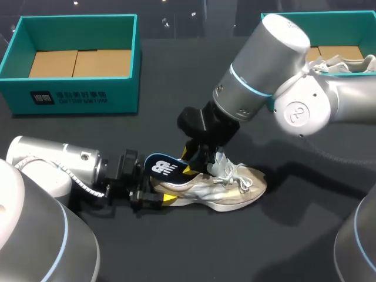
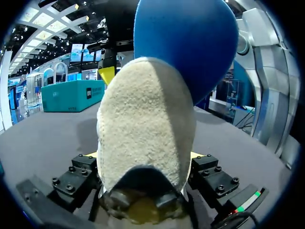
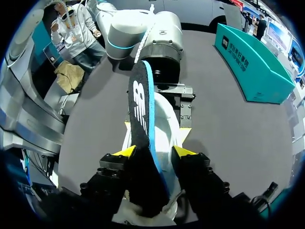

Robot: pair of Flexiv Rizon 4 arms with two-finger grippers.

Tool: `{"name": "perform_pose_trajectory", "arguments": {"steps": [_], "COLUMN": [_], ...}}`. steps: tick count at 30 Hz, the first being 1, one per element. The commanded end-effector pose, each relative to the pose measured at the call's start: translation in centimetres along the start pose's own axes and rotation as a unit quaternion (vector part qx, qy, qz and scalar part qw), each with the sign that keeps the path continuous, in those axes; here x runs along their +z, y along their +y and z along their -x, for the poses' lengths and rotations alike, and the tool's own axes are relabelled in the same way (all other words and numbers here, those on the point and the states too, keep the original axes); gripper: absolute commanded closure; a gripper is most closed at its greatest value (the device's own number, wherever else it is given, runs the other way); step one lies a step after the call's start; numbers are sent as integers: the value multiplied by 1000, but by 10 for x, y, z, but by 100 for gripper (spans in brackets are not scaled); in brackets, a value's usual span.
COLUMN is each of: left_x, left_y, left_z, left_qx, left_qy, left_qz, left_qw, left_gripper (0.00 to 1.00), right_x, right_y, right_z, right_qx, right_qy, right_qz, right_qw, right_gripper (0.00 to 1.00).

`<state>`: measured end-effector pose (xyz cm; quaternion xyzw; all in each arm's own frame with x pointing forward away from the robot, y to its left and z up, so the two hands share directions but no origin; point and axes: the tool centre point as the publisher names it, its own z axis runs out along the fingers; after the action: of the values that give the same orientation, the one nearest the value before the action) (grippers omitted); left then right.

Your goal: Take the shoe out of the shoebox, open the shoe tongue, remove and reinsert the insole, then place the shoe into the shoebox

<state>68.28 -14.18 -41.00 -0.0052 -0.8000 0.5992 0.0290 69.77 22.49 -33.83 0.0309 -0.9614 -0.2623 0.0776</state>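
Observation:
A beige and white shoe (image 1: 229, 191) lies on its sole on the dark table, toe to the right. My left gripper (image 1: 154, 197) is shut on its heel (image 2: 143, 124), one finger on each side. A dark blue insole (image 1: 161, 166) sticks up and back out of the shoe's opening, over the heel (image 2: 190, 43). My right gripper (image 1: 197, 161) hangs over the opening. In its wrist view its fingers stand open (image 3: 154, 152), with the insole (image 3: 140, 105) edge-on between them and the white upper (image 3: 167, 133) showing beside it.
An empty teal shoebox (image 1: 73, 94) stands at the back left. A second teal box (image 1: 317, 16) at the back right holds another shoe (image 1: 346, 63). My right arm's big elbow spans the space between that box and the shoe.

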Motion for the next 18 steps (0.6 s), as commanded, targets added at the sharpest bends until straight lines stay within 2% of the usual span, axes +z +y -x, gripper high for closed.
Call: {"name": "perform_pose_trajectory", "arguments": {"steps": [1,18], "left_x": [1,1], "left_y": [0,0], "left_z": [1,1], "left_qx": [0,0], "left_qy": [0,0], "left_qz": [1,1], "left_qw": [1000,1000], "left_gripper": [100,100], "right_x": [7,15], "right_y": [-5,-4], "right_z": [3,3], "right_qx": [-4,4], "right_qy": [13,74], "right_qz": [21,74], "right_qw": [1000,994], "right_gripper": [56,57]}}
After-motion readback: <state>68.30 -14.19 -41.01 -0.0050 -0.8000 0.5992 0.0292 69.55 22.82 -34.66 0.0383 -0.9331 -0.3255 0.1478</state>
